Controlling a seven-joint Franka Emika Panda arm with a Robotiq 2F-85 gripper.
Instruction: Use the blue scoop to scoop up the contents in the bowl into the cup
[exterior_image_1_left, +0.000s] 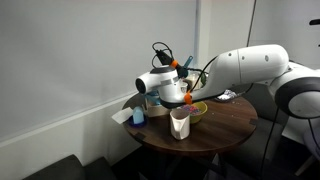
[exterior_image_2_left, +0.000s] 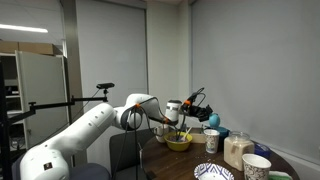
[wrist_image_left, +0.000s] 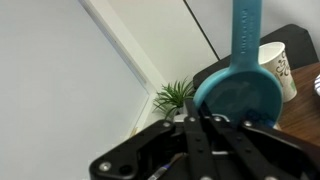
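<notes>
Where jaws grip, the blue scoop (wrist_image_left: 235, 95) curves smoothly.

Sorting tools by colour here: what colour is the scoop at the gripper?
Plain teal-blue, no pattern. The scoop shows best in the wrist view.

The cup (exterior_image_1_left: 180, 124) stands on the table (exterior_image_1_left: 232, 120) beside the bowl (exterior_image_1_left: 198, 109).

Arm (exterior_image_1_left: 245, 65) stretched out, jaws clamped on the blue scoop (wrist_image_left: 235, 95).
</notes>
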